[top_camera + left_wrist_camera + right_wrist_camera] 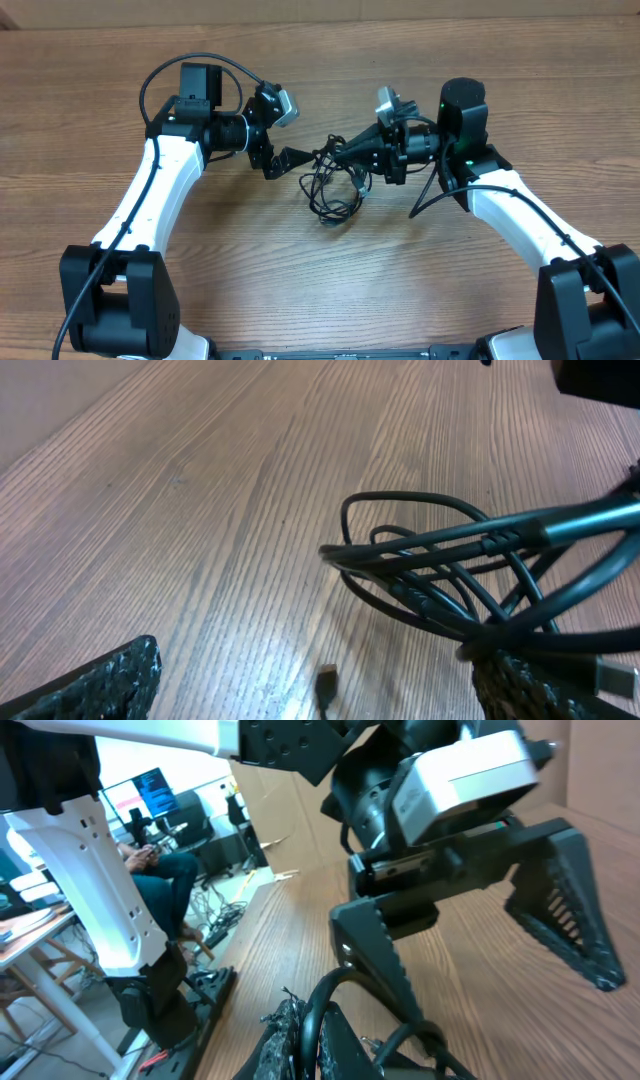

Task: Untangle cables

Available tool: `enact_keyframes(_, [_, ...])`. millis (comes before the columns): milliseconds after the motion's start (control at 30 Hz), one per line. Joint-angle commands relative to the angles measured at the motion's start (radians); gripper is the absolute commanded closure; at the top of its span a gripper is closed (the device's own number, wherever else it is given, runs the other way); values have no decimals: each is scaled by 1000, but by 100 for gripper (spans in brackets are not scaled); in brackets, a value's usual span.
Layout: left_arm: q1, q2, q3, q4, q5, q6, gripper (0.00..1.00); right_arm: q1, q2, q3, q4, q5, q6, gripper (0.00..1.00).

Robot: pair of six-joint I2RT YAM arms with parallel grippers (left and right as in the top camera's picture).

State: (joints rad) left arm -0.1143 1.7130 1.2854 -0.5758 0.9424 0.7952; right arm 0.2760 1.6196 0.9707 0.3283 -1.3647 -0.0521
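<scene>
- The tangle of thin black cables hangs in the air above the middle of the pale wood-grain counter, between the two white arms and right under their tips.
- The left hand, black with ribbed fingers, is spread wide, just beside the tangle's left edge. One loop drapes over its right finger, but nothing is clamped.
- The right hand, also black, is pressed together and pinching a strand of the cables. The tangle hangs loosely from its fingertips.
- The remaining loops fan out above the counter below both hands.
- A small dark plug end dangles above the wood between the left fingers.
</scene>
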Motion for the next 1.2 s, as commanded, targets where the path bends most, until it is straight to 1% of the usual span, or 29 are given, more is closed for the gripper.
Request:
enact_keyframes(0, [-26, 2, 6, 7, -3, -22, 1, 6, -26, 13, 9, -21, 0, 95])
enact_keyframes(267, [-53, 2, 6, 21, -8, -23, 1, 6, -26, 13, 8, -6, 0, 95])
enact_keyframes(433, [-55, 2, 6, 72, -3, -95, 1, 6, -26, 13, 8, -6, 0, 95])
enact_keyframes(500, [-55, 2, 6, 80, -14, -103, 0, 6, -26, 13, 8, -7, 0, 95])
enact_keyframes(600, [-55, 2, 6, 80, -74, -104, 0, 6, -26, 13, 9, -27, 0, 95])
enact_keyframes(700, [-55, 2, 6, 84, -117, -135, 1, 6, -26, 13, 8, -37, 0, 95])
enact_keyframes(1033, [-56, 2, 6, 137, -123, -194, 1, 6, -26, 13, 12, -55, 0, 94])
enact_keyframes(1167, [-56, 2, 6, 143, -123, -198, 1, 6, -26, 13, 12, -55, -1, 94])
